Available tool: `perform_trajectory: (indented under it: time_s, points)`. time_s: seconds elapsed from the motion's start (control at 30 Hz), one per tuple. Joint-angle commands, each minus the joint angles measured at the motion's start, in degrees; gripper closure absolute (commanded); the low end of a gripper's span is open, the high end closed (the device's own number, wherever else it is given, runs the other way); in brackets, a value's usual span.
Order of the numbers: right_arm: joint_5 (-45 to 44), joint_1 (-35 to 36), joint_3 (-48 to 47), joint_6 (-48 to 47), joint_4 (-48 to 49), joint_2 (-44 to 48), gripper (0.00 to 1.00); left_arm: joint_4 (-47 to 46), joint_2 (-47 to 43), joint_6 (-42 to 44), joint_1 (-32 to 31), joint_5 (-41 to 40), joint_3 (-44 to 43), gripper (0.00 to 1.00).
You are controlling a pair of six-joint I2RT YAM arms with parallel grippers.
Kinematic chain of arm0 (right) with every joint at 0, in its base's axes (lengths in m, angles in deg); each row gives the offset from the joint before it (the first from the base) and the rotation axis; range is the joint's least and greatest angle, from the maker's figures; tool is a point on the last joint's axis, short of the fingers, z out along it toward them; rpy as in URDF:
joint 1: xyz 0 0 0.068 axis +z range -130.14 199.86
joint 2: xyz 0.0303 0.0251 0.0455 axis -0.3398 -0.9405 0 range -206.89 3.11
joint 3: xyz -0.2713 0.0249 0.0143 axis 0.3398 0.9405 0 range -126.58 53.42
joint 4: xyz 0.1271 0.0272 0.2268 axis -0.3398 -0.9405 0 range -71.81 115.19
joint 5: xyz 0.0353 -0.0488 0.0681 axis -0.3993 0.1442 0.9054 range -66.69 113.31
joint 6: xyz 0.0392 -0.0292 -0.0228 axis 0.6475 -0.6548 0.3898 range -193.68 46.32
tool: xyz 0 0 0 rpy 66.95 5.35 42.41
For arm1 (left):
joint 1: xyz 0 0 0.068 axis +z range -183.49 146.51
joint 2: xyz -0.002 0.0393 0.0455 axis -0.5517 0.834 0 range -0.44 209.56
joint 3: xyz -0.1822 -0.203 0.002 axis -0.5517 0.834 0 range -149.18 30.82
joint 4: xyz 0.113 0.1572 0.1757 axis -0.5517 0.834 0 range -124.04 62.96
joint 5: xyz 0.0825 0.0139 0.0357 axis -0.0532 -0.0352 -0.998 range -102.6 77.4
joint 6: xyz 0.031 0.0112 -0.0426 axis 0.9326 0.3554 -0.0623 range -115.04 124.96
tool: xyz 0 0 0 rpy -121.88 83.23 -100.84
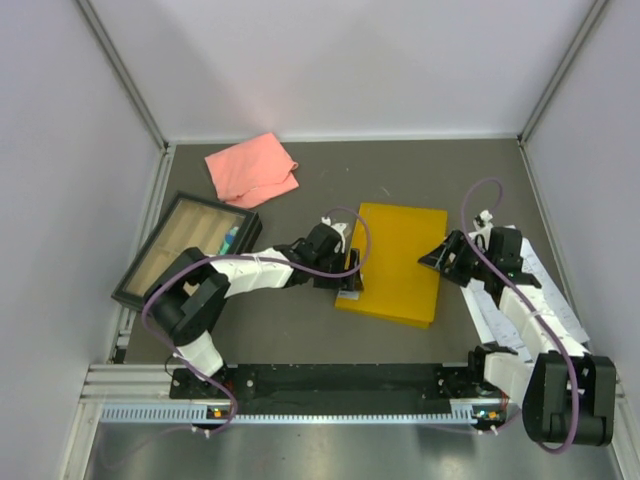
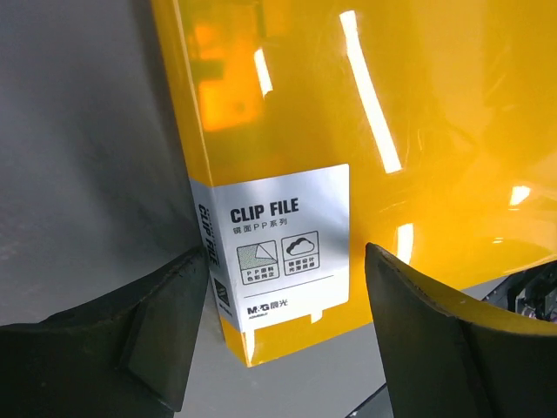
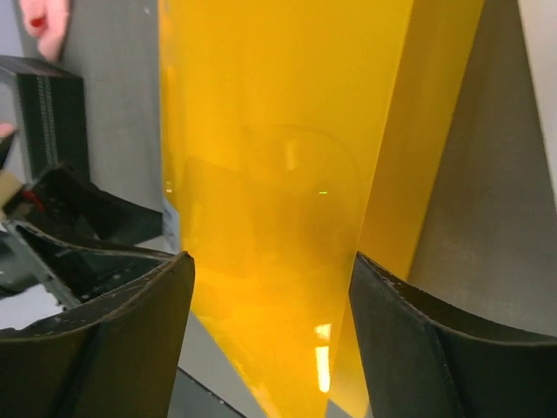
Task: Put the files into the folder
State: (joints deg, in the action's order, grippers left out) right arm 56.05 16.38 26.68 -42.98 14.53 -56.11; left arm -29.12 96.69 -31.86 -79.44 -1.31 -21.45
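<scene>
The yellow-orange folder (image 1: 395, 262) lies flat mid-table. My left gripper (image 1: 347, 272) is open at its near-left corner; in the left wrist view (image 2: 287, 322) the jaws stand apart on either side of the corner bearing the white "CLIP FILE" label (image 2: 280, 248), holding nothing. My right gripper (image 1: 440, 257) is open at the folder's right edge. In the right wrist view (image 3: 271, 287) two yellow layers of the folder (image 3: 278, 174) show between the spread jaws, which close on neither. The files (image 1: 548, 295), white printed sheets, lie at the far right, partly under my right arm.
A pink cloth (image 1: 252, 168) lies at the back left. A black-framed tray (image 1: 185, 250) sits tilted at the left edge. Grey walls enclose the table on three sides, and a metal rail runs along the near edge.
</scene>
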Motion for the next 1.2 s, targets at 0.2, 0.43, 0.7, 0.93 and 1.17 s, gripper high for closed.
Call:
perform_trajectory:
  time_s: [0.2, 0.43, 0.7, 0.93, 1.17]
  points:
    - [0.1, 4.0, -8.8, 1.0, -3.7, 4.4, 0.8, -2.4, -3.7, -4.5, -5.3, 0.1, 0.8, 0.2]
    - [-13.7, 13.2, -23.2, -8.3, -25.6, 4.7, 1.0, 6.3, -16.2, -0.5, -5.3, -4.7, 2.3, 0.06]
    - [-27.0, 26.1, -32.9, -9.9, -37.0, 3.8, 1.0, 24.8, -36.1, 3.5, -4.7, -24.1, -0.4, 0.02]
    - [-54.4, 51.5, -40.5, 4.0, -43.8, -3.5, 1.0, 35.0, -47.3, -1.2, -4.3, -38.8, -5.0, 0.02]
    - [-72.0, 70.6, -50.7, 14.7, -52.3, -18.8, 1.0, 38.9, -51.5, -6.2, -4.2, -41.7, -5.7, 0.02]
